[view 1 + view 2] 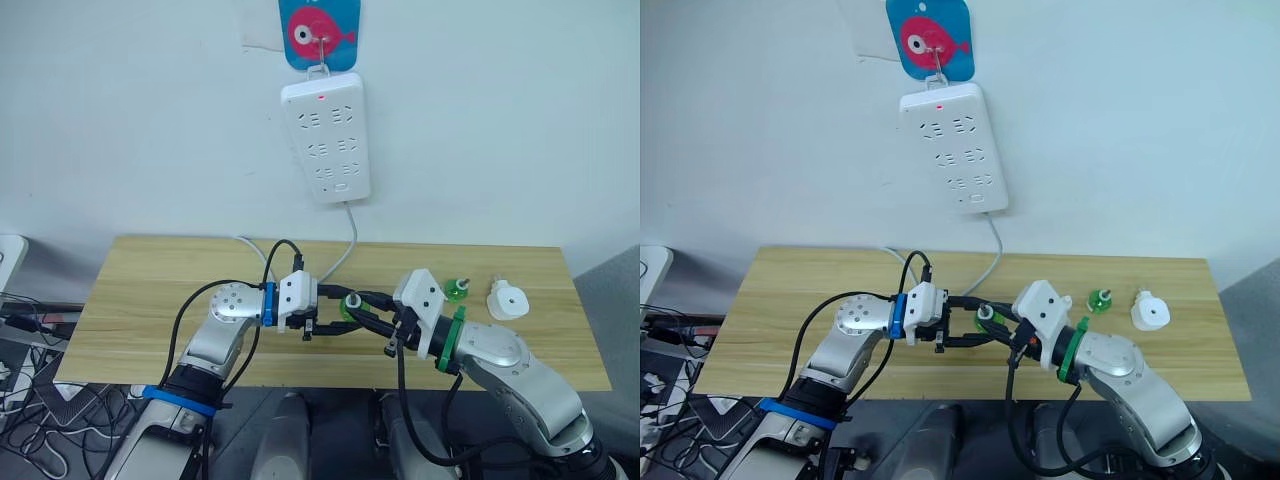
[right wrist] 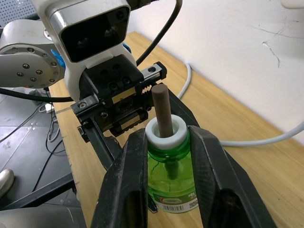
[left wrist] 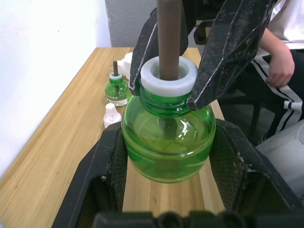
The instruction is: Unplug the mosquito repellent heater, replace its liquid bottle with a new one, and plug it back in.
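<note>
- a clear green round plastic liquid bottle (image 3: 168,142) with a white collar and a brown wick rod standing out of its neck is held by the right gripper, above the front middle of the light wooden table (image 1: 150,290).
- the left gripper (image 3: 168,161) has its two black fingers around the bottle's wide green body, one on each side, and is opening to let go of the bottle.
- the right gripper (image 2: 167,156) has its two black fingers closed against the bottle's neck, just under the white collar; it is gripping the bottle.
- in the head views the two grippers meet tip to tip over the table's front half, with the green bottle a small spot between them (image 1: 350,304).
- the small white rounded plastic mosquito repellent heater (image 1: 508,301) lies on the table at the robot's right, near the far edge, unplugged, its round vent hole showing.
- a second small green bottle (image 1: 458,290) with a wick stands upright just beside the heater, on its left, apart from it.
- in the left wrist view a small white cap (image 3: 111,115) sits on the table near that second bottle.
- a long white power strip (image 1: 325,140) hangs on the white wall above the table, under a blue card with a pink fish (image 1: 318,32); a small red light glows at its top, and its white cable (image 1: 345,250) drops to the table.
- a seated person's hand (image 3: 280,71) and white sleeve appear beyond the table's end in the left wrist view.
</note>
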You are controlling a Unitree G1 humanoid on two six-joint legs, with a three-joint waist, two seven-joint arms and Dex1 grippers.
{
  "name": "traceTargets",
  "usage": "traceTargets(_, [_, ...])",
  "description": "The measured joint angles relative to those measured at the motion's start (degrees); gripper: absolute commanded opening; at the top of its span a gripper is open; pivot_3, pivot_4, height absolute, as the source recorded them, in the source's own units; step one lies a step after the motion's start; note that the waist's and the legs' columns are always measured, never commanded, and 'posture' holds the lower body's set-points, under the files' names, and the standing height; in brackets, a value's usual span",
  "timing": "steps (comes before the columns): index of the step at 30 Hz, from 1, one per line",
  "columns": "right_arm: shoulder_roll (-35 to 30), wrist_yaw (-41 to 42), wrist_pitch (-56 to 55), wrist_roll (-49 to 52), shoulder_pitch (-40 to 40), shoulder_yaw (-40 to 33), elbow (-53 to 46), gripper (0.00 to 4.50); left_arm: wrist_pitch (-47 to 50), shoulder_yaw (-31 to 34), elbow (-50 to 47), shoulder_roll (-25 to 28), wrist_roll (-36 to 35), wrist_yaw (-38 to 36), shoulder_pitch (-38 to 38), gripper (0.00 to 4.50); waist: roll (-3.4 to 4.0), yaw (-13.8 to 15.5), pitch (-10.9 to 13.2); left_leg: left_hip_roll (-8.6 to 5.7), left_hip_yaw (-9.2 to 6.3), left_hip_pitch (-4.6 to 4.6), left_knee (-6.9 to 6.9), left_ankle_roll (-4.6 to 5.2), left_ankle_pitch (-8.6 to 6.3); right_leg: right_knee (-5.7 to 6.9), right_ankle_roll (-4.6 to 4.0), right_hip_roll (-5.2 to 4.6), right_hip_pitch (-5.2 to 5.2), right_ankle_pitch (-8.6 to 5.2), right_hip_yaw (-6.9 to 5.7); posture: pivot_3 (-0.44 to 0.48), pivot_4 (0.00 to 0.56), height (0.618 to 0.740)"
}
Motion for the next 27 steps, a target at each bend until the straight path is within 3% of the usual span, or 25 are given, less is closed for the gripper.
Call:
traceTargets(4, [3.07,-2.11,1.53,2.98,1.5,-3.36,-0.63,0.86,1.66,0.76,-3.52,-1.17,-2.73,1.11,0.95,4.43,-0.18,-0.01,-0.17,0.01,-0.01,0.0,0.0,0.0,0.0,0.0,-0.01,-0.01,0.01,0.01,0.0,0.224,0.236,0.74])
traceTargets(5, [4.81,-3.79,3.07,5.06,2.09,-5.65,-1.42,0.86,2.07,1.26,-5.54,-1.12,-3.39,1.69,2.57,4.5,-0.18,-0.08,-0.25,0.03,0.0,0.01,-0.01,0.0,0.0,0.0,-0.02,-0.04,0.02,0.01,0.01,0.218,0.236,0.74])
traceTargets(9, [8.65,-8.09,8.52,11.92,3.1,-10.6,-3.93,0.86,2.69,2.51,-8.45,-1.29,-4.22,4.5,5.47,4.5,-0.17,-0.12,-0.32,0.08,-0.07,0.04,-0.01,-0.01,0.0,0.05,-0.03,-0.11,0.02,0.02,-0.03,0.205,0.236,0.74])
traceTargets(12, [15.49,-19.44,14.29,24.89,3.32,-22.18,-5.0,0.86,1.84,3.17,-9.77,-4.07,-3.59,9.55,6.8,4.5,-0.17,0.06,-0.46,0.07,-0.14,0.04,0.02,-0.08,0.05,0.04,-0.06,-0.13,0.11,0.03,-0.06,0.194,0.236,0.74])
traceTargets(15, [17.63,-28.58,17.03,38.54,3.84,-27.25,-5.14,0.86,-0.16,3.31,-9.92,-6.54,-2.43,13.51,6.83,4.5,-0.15,-0.07,-0.62,0.04,-0.06,0.09,0.01,-0.08,0.05,-0.02,-0.04,-0.12,0.22,0.03,-0.04,0.186,0.235,0.74])
traceTargets(21, [18.88,-49.55,12.07,66.89,5.01,-28.4,-4.73,0.86,-6.92,2.42,-10.36,-10.79,2.2,20.46,6.53,4.5,-0.13,-0.45,-0.97,0.0,-0.04,0.09,0.0,-0.07,0.04,-0.02,-0.04,-0.08,0.22,0.03,-0.03,0.191,0.231,0.74])
traceTargets(27, [14.28,-56.36,7.08,74.79,4.45,-26.33,-3.95,0.86,-10.05,1.51,-10.31,-11.87,4.76,23.82,6.53,4.5,-0.06,-0.51,-1.2,0.0,-0.04,0.1,0.0,-0.06,0.04,-0.01,0.0,-0.03,0.23,0.01,-0.03,0.195,0.23,0.74])
